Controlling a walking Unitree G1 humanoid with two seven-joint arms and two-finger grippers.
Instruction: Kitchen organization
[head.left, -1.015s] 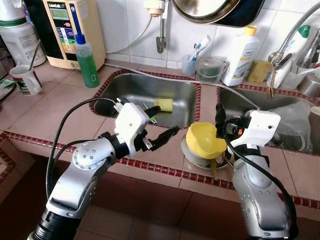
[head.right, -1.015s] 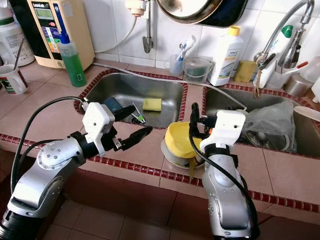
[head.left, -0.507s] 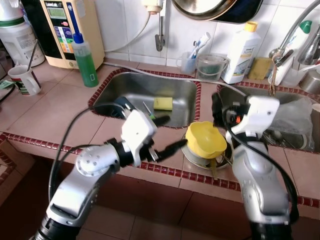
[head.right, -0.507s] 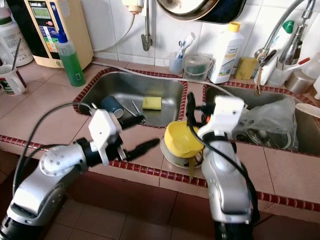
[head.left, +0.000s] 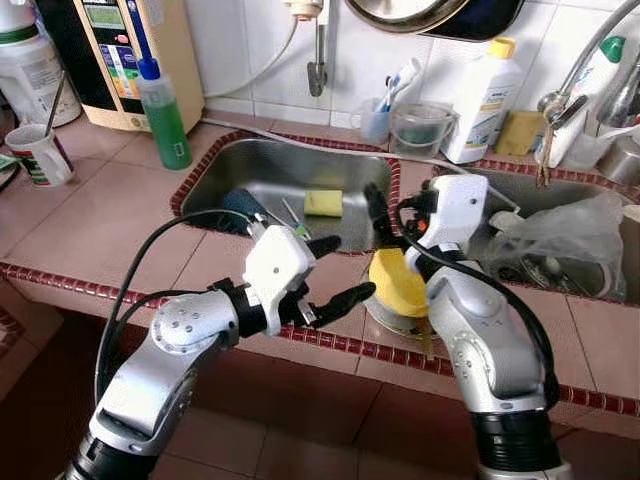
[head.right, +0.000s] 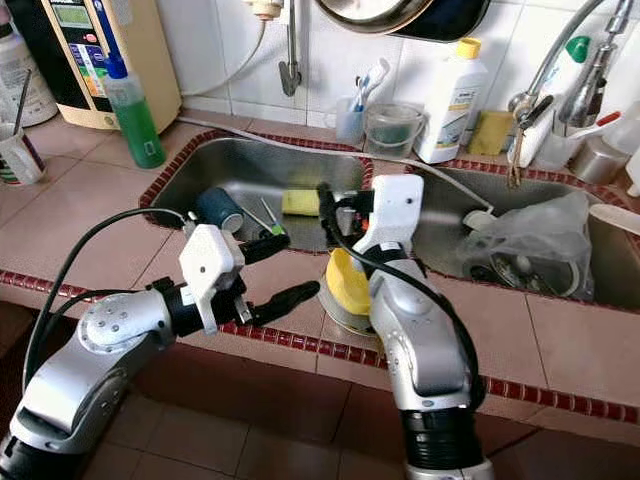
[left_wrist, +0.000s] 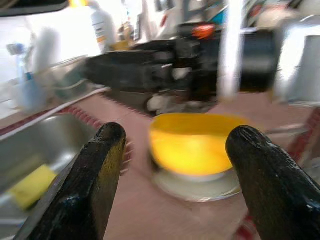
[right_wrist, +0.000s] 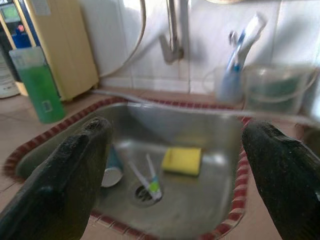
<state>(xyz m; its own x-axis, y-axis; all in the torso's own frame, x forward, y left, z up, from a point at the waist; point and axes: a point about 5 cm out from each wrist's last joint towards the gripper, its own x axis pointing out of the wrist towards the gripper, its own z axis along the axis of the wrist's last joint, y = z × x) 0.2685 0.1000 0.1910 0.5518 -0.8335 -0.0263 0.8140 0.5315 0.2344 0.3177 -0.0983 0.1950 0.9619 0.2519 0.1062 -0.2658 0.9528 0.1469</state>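
Left claw (head.left: 335, 270) spread wide, empty, hovering low over the worktop (head.left: 90, 215) edge and aimed at the yellow bowl (head.left: 395, 285) just ahead. Seen along the left wrist, bowl (left_wrist: 195, 145) framed squarely between the two open fingers (left_wrist: 92, 185), sitting on a pale bowl and plate on the tile strip between the two sinks. Right claw (head.left: 375, 212) likewise open and empty, raised above the bowl and pointing off toward the left sink (head.right: 260, 165), where a yellow sponge (right_wrist: 182, 160), a toothbrush (right_wrist: 150, 182) and a tipped cup (right_wrist: 112, 167) lie. Left claw judged better lined up with the bowl: straight ahead, no long axis to match, rim reachable from the side. Right arm (head.left: 480, 340) crowding close behind the bowl, a likely obstacle.
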